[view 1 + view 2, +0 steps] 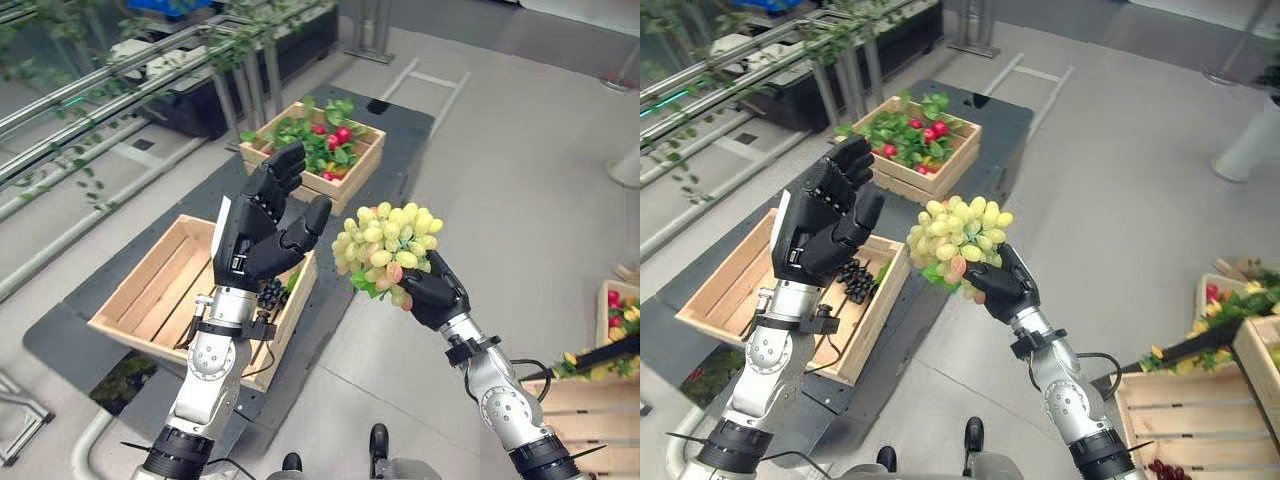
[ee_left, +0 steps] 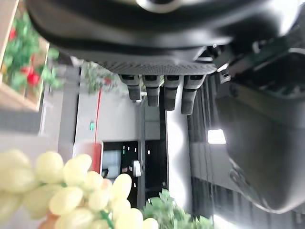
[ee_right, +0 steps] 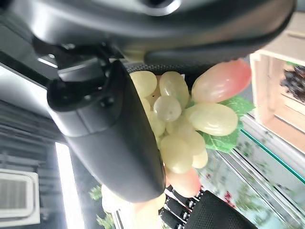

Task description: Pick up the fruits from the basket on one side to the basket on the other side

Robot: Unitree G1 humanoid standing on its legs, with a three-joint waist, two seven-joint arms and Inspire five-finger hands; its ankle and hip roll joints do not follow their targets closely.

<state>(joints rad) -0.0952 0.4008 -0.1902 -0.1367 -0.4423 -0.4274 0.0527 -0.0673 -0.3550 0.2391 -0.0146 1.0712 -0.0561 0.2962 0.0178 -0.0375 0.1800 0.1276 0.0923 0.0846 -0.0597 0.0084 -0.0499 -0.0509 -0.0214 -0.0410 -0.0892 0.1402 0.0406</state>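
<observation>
My right hand (image 1: 436, 291) is shut on a bunch of green grapes (image 1: 385, 247), held up in the air between the two sides; the right wrist view shows the thumb (image 3: 109, 133) curled over the grapes (image 3: 190, 124). My left hand (image 1: 265, 225) is raised, open with straight fingers, just left of the bunch and apart from it. Under the left hand stands a wooden crate (image 1: 150, 290) with a bunch of dark grapes (image 1: 272, 292) lying in its right half. Another wooden crate (image 1: 1185, 410) at the lower right holds red fruit (image 1: 1165, 470).
A further crate (image 1: 360, 165) with green leaves and red fruit (image 1: 338, 136) stands at the back on a dark mat (image 1: 400, 120). Metal rails with hanging vines (image 1: 120, 70) run along the left. A leafy crate (image 1: 618, 310) sits at the right edge.
</observation>
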